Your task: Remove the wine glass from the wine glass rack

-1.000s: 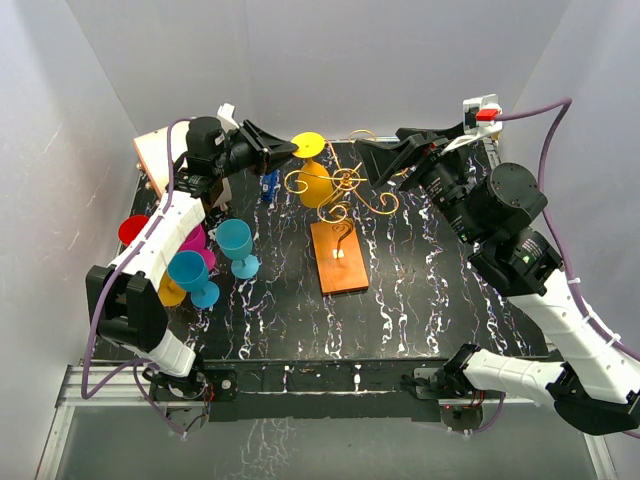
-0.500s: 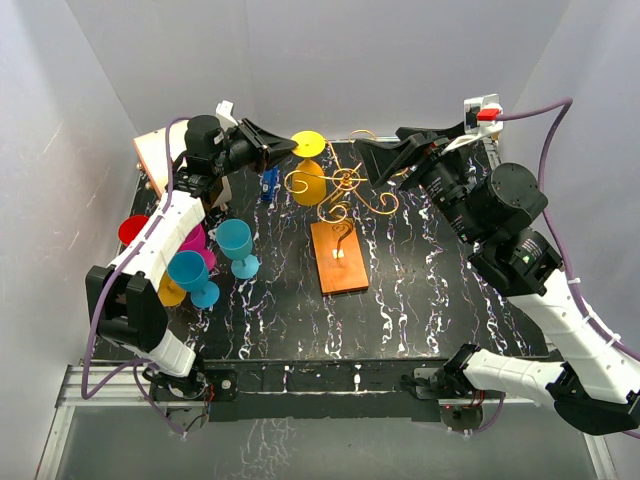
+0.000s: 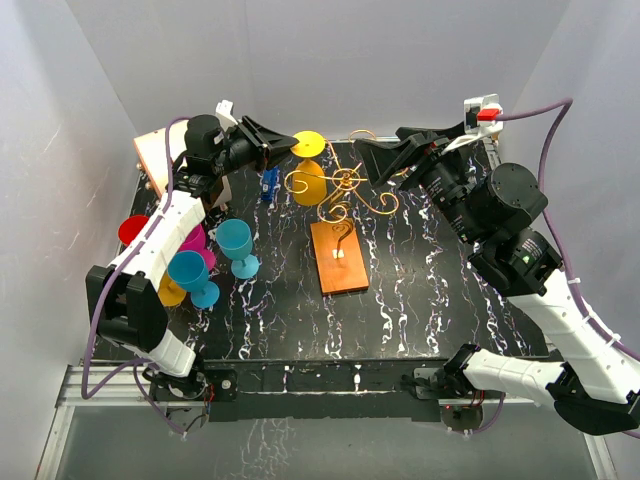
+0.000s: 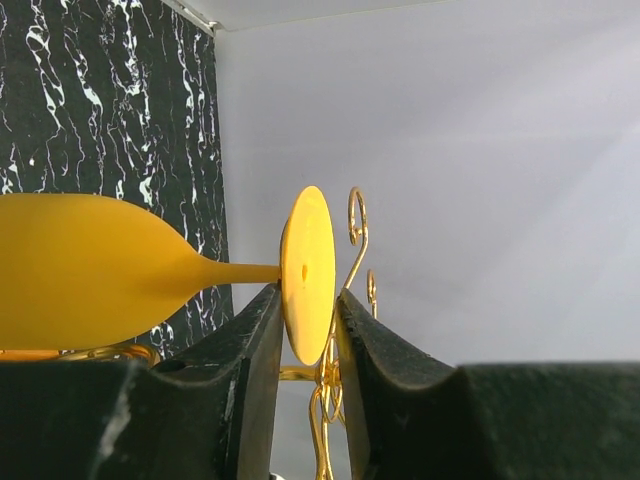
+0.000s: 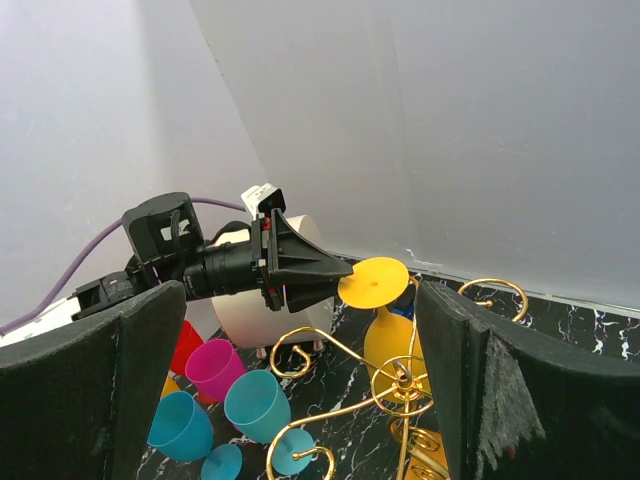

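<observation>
Inverted yellow plastic wine glass (image 3: 312, 182) on gold wire rack (image 3: 347, 186), likely light, stiff, slippery; best gripped at foot disc (image 4: 306, 275); left gripper (image 4: 307, 325) straddling disc, clamping impossible to tell; right gripper (image 5: 295, 300) spread wide, empty

Black, white-veined tabletop (image 3: 440, 300) carries the wine glass rack (image 3: 338, 257) on its wooden base at centre; teal, pink and red plastic glasses (image 3: 236, 245) stand clustered left.

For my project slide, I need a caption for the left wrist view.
Left end effector straddling the foot of the yellow wine glass, with the gold wine glass rack behind.
</observation>
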Controlling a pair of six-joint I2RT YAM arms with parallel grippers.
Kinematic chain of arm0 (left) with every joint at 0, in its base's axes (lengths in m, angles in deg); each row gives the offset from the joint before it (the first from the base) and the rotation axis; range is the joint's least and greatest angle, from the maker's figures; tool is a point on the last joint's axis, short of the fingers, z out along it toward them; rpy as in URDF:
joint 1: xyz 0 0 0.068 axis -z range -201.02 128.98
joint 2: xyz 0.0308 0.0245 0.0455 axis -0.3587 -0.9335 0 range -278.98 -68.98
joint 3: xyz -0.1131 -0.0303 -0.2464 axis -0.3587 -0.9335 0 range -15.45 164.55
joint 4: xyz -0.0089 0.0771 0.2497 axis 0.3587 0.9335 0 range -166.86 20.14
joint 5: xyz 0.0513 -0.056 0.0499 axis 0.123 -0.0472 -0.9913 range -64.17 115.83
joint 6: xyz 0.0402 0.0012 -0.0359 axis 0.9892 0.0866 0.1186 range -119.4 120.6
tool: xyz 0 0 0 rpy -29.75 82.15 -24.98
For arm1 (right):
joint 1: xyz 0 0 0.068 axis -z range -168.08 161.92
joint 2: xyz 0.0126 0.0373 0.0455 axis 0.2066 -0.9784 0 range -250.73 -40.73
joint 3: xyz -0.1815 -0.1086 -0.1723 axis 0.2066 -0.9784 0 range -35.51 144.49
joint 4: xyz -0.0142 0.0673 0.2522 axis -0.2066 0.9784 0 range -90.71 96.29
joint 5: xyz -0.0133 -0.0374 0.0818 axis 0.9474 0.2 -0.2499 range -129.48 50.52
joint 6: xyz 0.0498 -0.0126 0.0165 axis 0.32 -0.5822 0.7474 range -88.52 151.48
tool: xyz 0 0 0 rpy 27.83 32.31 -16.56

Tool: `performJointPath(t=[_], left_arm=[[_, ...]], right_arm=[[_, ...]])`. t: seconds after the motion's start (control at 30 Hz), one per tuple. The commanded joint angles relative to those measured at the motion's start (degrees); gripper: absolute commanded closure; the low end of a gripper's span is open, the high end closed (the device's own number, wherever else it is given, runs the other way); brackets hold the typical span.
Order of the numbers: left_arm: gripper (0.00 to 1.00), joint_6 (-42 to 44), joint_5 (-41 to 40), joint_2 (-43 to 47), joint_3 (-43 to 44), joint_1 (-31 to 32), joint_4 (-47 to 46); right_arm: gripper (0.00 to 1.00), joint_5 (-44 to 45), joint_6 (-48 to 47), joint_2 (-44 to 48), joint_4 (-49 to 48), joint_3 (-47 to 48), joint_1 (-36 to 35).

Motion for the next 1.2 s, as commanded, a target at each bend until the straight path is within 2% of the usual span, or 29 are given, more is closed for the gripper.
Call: performJointPath(t=[0.0, 0.1, 0.23, 0.47, 0.8, 1.17], left_arm=[[0.71, -0.3, 0.9, 0.3, 2.0, 0.6, -1.2], [0.68, -0.3, 0.9, 0.1, 1.9, 0.6, -1.2], [0.73, -0.5, 0.7, 0.1, 1.7, 0.7, -1.6], [0.75, -0.5, 0.6, -0.3, 2.0, 0.8, -1.4], [0.99, -3.4, 1.0, 0.5, 1.4, 0.8, -3.6], [1.00, -5.7, 0.4, 1.1, 2.8, 0.9, -4.1]], right_arm=[[0.02, 0.0, 0.2, 1.0, -3.0, 0.2, 0.1], [0.02, -0.1, 0.2, 1.0, -3.0, 0.3, 0.1], [0.02, -0.1, 0.2, 1.0, -2.9, 0.3, 0.1], [0.02, 0.0, 0.2, 1.0, -3.0, 0.2, 0.1], [0.02, 0.0, 0.3, 2.0, -3.2, -0.1, 0.1], [0.02, 0.1, 0.5, 2.1, -3.1, -0.2, 0.1]])
